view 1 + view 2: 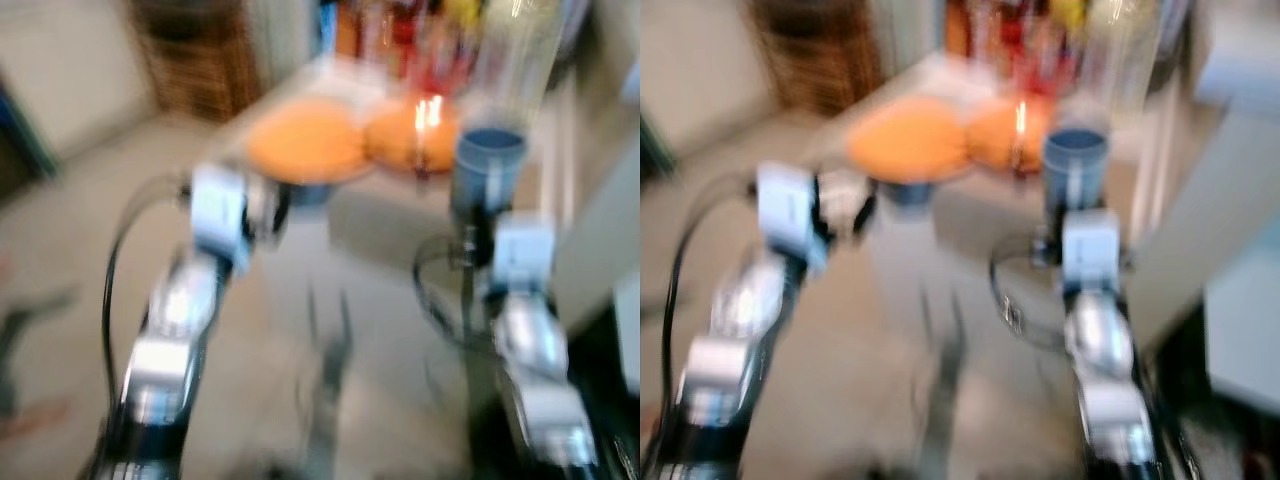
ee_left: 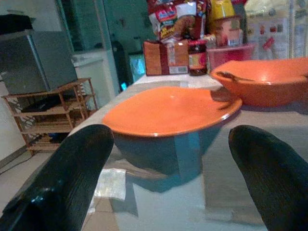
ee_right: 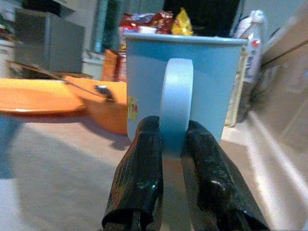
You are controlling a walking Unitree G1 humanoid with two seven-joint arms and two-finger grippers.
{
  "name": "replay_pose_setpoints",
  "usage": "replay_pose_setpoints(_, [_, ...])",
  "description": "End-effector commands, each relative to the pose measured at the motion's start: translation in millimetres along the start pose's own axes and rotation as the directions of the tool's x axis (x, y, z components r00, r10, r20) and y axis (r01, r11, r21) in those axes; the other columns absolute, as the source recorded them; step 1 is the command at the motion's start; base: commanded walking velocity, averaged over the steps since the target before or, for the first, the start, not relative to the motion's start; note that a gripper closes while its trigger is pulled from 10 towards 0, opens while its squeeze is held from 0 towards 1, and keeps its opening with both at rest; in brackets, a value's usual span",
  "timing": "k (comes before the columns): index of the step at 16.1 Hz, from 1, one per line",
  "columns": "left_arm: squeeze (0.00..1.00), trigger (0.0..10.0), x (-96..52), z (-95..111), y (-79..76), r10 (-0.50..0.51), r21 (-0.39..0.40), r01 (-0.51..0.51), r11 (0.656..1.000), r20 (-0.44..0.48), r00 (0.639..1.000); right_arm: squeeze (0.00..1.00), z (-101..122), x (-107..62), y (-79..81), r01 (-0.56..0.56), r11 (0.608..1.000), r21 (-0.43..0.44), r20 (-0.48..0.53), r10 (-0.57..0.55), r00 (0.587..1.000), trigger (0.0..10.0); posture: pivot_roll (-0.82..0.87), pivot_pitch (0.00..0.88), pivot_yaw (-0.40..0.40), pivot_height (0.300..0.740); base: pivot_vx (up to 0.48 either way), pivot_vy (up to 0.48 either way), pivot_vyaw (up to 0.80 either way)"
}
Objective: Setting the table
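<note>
head views motion-blurred, orange bowl (image 2: 269,84) edge-cropped

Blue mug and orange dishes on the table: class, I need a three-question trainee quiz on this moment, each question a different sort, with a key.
1. True or false: the right gripper is shut on the handle of the blue mug.
2. What stands just beyond the left gripper's open fingers?
A. a glass bottle
B. the orange plate on its dark blue base
C. a folded napkin
3. Fill in: a spoon rests in the orange ____ beside the plate.

Key
1. True: both fingers pinch the handle.
2. B
3. bowl
</note>
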State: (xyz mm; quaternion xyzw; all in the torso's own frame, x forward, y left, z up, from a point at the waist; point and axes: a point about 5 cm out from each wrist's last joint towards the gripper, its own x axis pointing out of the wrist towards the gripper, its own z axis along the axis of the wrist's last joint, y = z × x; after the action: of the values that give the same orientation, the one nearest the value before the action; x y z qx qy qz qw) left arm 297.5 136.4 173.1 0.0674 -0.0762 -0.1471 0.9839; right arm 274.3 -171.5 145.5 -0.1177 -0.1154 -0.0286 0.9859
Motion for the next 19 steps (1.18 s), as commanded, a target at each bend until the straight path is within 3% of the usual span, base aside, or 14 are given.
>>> replay_pose_setpoints(1, [0.0,10.0,3.1,7.4,-1.5,-0.022,0.005,0.022,1.0,0.03,0.999,0.13,3.0,0.5,-1.8,0.008,1.0,-0.004,0.006,-0.008,1.0,0.0,-0.02,0.009,-0.008,0.74,0.0,0.0,0.0])
replay_pose_setpoints(7, [0.0,10.0,2.1,11.7,-4.4,-0.054,-0.007,0.054,0.998,0.065,0.996,0.13,-0.3,-0.7,-2.2,0.005,1.0,-0.011,-0.005,-0.005,1.0,0.0,-0.02,0.0,-0.01,0.74,0.0,0.0,0.0])
replay_pose_setpoints(11, [0.0,10.0,2.4,11.0,-5.9,-0.071,-0.032,0.073,0.997,0.065,0.995,0.13,-2.8,-1.3,-2.6,0.005,1.0,-0.005,-0.014,-0.005,1.0,0.0,-0.02,0.0,-0.009,0.74,-0.48,0.0,0.0])
replay_pose_setpoints(13, [0.0,10.0,3.2,11.4,-5.5,-0.069,-0.04,0.071,0.997,0.07,0.995,0.14,-5.2,-1.8,-2.3,0.005,1.0,0.01,-0.033,-0.005,0.999,0.0,-0.02,0.0,-0.008,0.74,0.0,0.0,0.0])
replay_pose_setpoints(19, [0.0,10.0,3.2,9.7,-8.7,-0.084,-0.039,0.086,0.996,0.062,0.995,0.14,-6.5,-2.5,-3.1,0.008,1.0,0.011,-0.046,-0.008,0.999,0.0,-0.03,0.0,-0.009,0.74,0.0,0.0,-0.8])
